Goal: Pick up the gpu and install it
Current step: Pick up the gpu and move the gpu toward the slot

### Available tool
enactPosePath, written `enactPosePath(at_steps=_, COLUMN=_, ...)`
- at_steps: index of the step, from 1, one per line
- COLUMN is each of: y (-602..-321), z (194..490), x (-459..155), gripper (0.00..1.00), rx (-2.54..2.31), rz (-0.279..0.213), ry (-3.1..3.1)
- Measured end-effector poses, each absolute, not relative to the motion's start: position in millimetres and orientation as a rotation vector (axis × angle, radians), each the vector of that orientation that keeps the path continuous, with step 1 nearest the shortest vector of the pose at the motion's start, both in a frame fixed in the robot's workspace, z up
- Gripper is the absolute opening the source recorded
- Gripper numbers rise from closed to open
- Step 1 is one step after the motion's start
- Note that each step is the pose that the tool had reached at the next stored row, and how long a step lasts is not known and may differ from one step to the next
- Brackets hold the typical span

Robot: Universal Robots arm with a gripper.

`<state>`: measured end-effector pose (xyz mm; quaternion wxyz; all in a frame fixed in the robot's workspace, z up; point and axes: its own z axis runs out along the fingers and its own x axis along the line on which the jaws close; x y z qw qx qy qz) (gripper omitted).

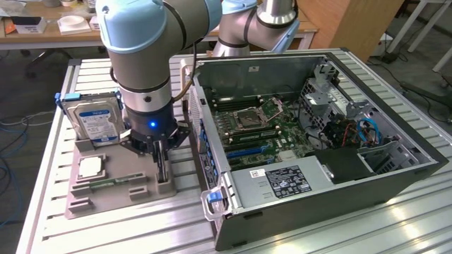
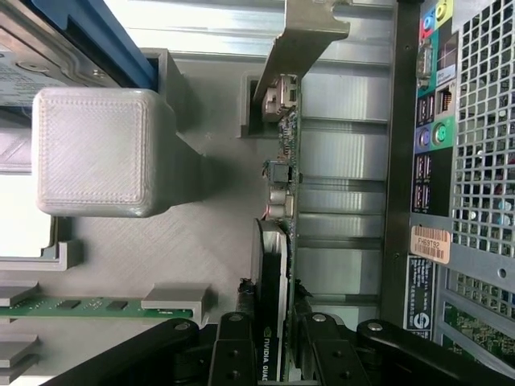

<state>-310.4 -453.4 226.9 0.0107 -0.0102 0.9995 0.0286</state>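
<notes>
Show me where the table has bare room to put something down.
Bare table in front of the grey holder, and behind the hard drive. Crowded between holder and computer case, where the gripper grips the gpu.

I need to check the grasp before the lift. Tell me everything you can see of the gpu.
The gpu is a thin dark card with a green board edge carrying small components and a black cooler labelled NVIDIA. A silver metal bracket is bent over one end. It stands on edge in the grey holder, beside the open case. The gripper is closed on it, one finger on each face.
</notes>
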Motion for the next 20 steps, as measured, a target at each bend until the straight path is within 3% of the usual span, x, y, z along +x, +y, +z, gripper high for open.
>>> enactPosePath(at_steps=20, y=-453.4, z=232.5, x=-310.7, gripper=0.27, rx=-0.031, rz=0.123, ry=3.118)
